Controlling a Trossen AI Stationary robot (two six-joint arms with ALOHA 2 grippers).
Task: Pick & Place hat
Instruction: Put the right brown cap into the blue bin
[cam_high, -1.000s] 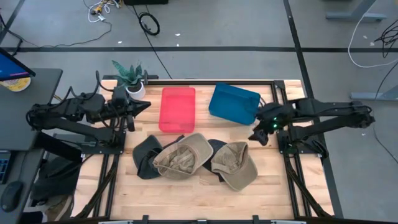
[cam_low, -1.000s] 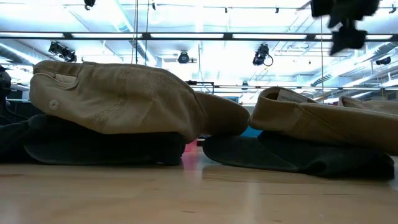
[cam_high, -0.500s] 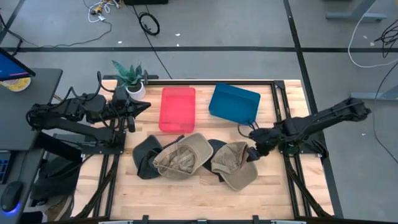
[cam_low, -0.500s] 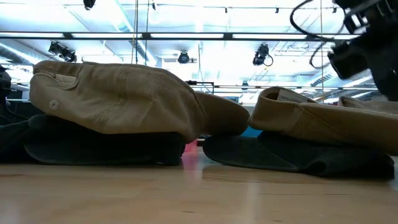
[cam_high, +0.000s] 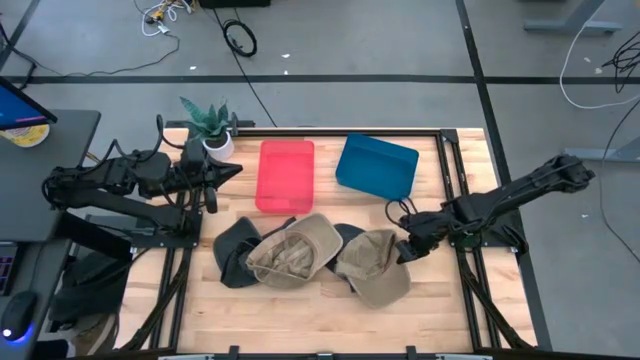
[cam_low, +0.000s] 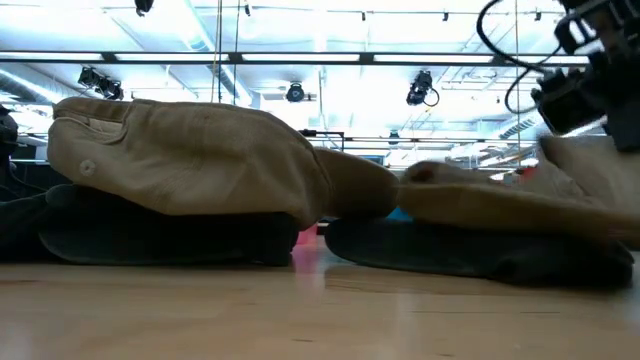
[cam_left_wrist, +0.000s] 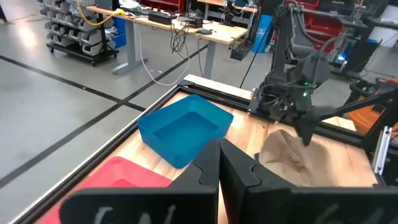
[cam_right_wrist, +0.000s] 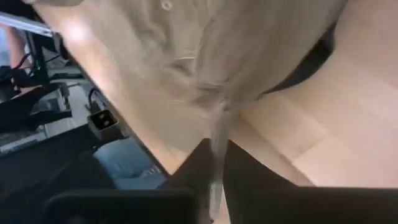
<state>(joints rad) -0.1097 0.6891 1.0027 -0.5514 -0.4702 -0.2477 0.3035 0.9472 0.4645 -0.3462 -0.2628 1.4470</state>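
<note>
Several hats lie in a heap at the table's middle: a tan hat (cam_high: 290, 250) on a dark hat (cam_high: 232, 250), and a second tan hat (cam_high: 372, 268) on another dark hat (cam_high: 347, 236). My right gripper (cam_high: 404, 250) is at the second tan hat's right side, shut on its cloth. My left gripper (cam_high: 236, 170) hovers shut at the table's far left, beside the red bin (cam_high: 285, 175), holding nothing. My right gripper pinches a fold of the tan hat's cloth (cam_right_wrist: 214, 115) between its two fingers, at the hat's right side (cam_high: 398, 252). The fingers come slanting down from the table's right. That side (cam_low: 585, 170) is raised; the rest lies on the dark hat (cam_low: 450, 250).
A blue bin (cam_high: 377, 165) stands at the far right of the table, next to the red bin. A potted plant (cam_high: 208, 125) stands in the far left corner. Black frame rails (cam_high: 465, 270) run along the table's sides. Bare wood (cam_high: 300, 320) lies along the near edge.
My right gripper has come down from beside the blue bin toward the near edge and the right tan hat, and has shut on the hat's right side. That side is now bunched and raised, while the hat's left part has sunk flatter on the dark hat.
</note>
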